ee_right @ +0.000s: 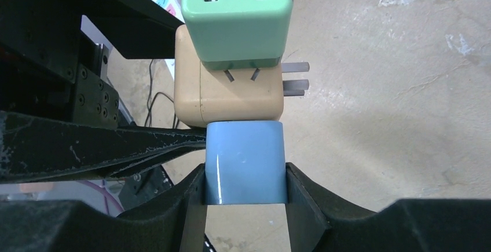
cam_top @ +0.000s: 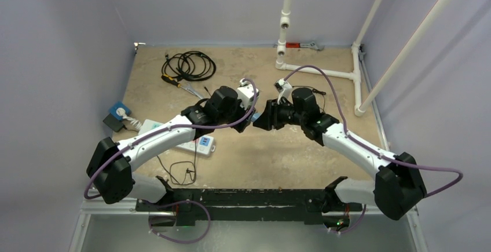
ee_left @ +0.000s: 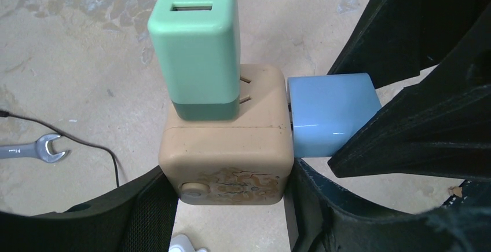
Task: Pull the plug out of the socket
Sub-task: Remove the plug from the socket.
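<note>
From above, the left gripper (cam_top: 248,120) and right gripper (cam_top: 259,119) meet mid-table, and what they hold is mostly hidden between them.

Left wrist: the jaws clamp the socket (ee_left: 226,153), with a green plug (ee_left: 197,49) on top and a blue plug (ee_left: 327,113) on its side.

Right wrist: the jaws clamp the blue plug, which sits flush against the socket. The socket's prongs (ee_right: 294,78) show only here.

Glossy smooth plastic: blue plug (ee_right: 246,159); stained matt plastic: beige socket cube (ee_left: 226,153); rough mottled tabletop (ee_left: 75,61).
</note>
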